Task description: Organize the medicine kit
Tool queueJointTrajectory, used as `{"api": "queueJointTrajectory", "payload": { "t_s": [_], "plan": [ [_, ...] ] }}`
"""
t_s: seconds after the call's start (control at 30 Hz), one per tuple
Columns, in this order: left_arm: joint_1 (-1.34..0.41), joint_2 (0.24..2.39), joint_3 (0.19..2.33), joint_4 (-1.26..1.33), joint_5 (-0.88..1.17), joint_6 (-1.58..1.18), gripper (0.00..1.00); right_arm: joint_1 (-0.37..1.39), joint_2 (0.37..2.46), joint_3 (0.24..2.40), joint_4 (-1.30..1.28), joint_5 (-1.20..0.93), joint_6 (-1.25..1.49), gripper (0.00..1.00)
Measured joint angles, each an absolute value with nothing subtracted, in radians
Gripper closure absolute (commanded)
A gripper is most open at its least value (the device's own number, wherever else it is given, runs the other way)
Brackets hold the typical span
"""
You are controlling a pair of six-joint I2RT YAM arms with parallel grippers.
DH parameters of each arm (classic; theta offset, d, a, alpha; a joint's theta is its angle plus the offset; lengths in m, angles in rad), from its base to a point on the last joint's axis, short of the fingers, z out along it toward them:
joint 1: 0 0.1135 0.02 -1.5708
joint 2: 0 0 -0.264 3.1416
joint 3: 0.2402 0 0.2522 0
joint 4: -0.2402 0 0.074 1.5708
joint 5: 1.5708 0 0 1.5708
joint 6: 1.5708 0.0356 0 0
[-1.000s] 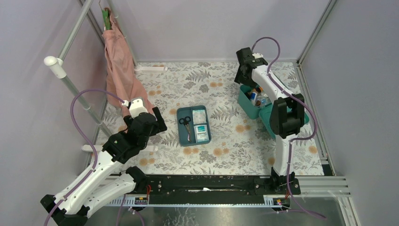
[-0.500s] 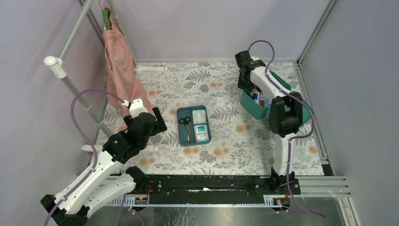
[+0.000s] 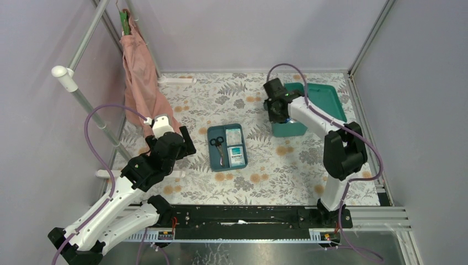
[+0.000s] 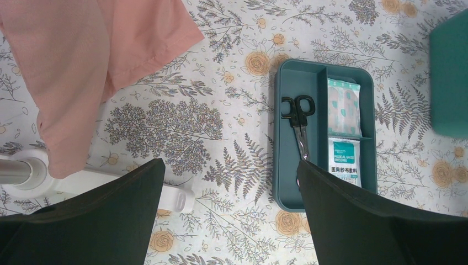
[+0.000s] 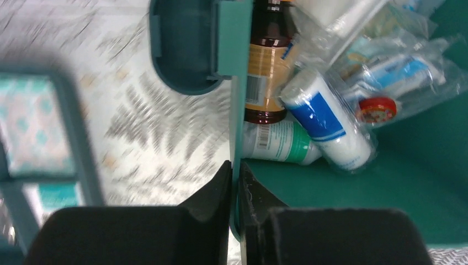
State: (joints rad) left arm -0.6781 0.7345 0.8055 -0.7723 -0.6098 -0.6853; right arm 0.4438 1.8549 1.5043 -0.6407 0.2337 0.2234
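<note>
Floral cloth (image 3: 193, 105) is spread beneath the kit (image 3: 291, 130) at two o'clock, which, judged stiff, slick and weighted by bottles (image 5: 267, 61), is best taken by its thin wall (image 5: 238, 83), pinched in the closed right gripper (image 5: 234, 171); the left gripper (image 4: 229, 165) is held open at eight o'clock.

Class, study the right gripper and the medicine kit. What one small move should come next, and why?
Probably slide the medicine kit a little closer to the divided tray. The right gripper is pinched on the kit's tray-side wall, the lid lies open, and the tray with scissors and packets sits apart from it.
</note>
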Motion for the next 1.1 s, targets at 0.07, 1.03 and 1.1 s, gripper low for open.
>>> {"api": "queueJointTrajectory", "payload": {
  "t_s": [0.07, 1.03, 1.1],
  "plan": [
    [-0.678, 0.735, 0.805, -0.772, -0.609, -0.685, 0.01, 0.508, 1.818, 1.459, -0.632, 0.216, 0.208, 0.91],
    [-0.678, 0.734, 0.805, -0.772, -0.609, -0.685, 0.01, 0.746, 1.322, 1.284, -0.710, 0.147, 0.345, 0.46],
    [-0.678, 0.735, 0.805, -0.772, -0.609, -0.685, 0.01, 0.783, 1.345, 1.314, -0.708, 0.142, 0.378, 0.46]
  ]
}}
